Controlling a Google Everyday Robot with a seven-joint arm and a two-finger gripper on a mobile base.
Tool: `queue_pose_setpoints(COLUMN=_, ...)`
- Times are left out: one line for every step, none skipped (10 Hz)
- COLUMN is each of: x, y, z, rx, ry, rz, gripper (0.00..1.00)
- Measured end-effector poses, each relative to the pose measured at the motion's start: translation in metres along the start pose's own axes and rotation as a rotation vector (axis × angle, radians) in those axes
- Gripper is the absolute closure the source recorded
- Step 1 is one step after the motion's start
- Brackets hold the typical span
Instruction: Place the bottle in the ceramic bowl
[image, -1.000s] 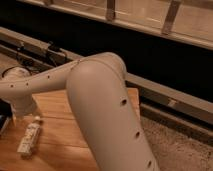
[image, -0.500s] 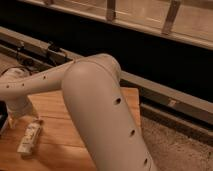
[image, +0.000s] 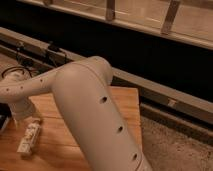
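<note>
My gripper (image: 24, 114) hangs close by the bottle (image: 29, 138), which lies unmoved on the tabletop (image: 125, 102). My arm (image: 95, 105) has edged left. The gripper is partly open.

A pale slatted wooden bench (image: 50, 132) stands on speckled grey flooring (image: 175, 147). Behind the bench, a long grey metal rail (image: 165, 95) runs diagonally across the scene and carries a small white tag (image: 172, 103) near its right end. Black cables (image: 22, 62) and a dark clamp (image: 55, 50) sit along the rail at left. Above a wide black panel (image: 150, 55), three metal uprights (image: 110, 10) cross a pale lit surface. The gripper (image: 20, 117) hangs over the bench's left end.
</note>
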Motion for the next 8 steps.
queue_pose_setpoints(x=-0.002, y=0.003, z=0.005, rx=-0.014, ry=0.008, rz=-0.007, gripper=0.35)
queue_pose_setpoints(x=-0.004, y=0.007, z=0.011, rx=-0.027, ry=0.016, rz=-0.013, gripper=0.35)
queue_pose_setpoints(x=-0.006, y=0.009, z=0.016, rx=-0.041, ry=0.024, rz=-0.015, gripper=0.35)
queue_pose_setpoints(x=-0.009, y=0.013, z=0.023, rx=-0.053, ry=0.033, rz=-0.021, gripper=0.35)
queue_pose_setpoints(x=-0.013, y=0.021, z=0.032, rx=-0.063, ry=0.046, rz=-0.032, gripper=0.35)
queue_pose_setpoints(x=-0.015, y=0.027, z=0.038, rx=-0.067, ry=0.059, rz=-0.04, gripper=0.35)
queue_pose_setpoints(x=-0.017, y=0.03, z=0.042, rx=-0.071, ry=0.066, rz=-0.042, gripper=0.35)
queue_pose_setpoints(x=-0.018, y=0.032, z=0.046, rx=-0.074, ry=0.076, rz=-0.04, gripper=0.35)
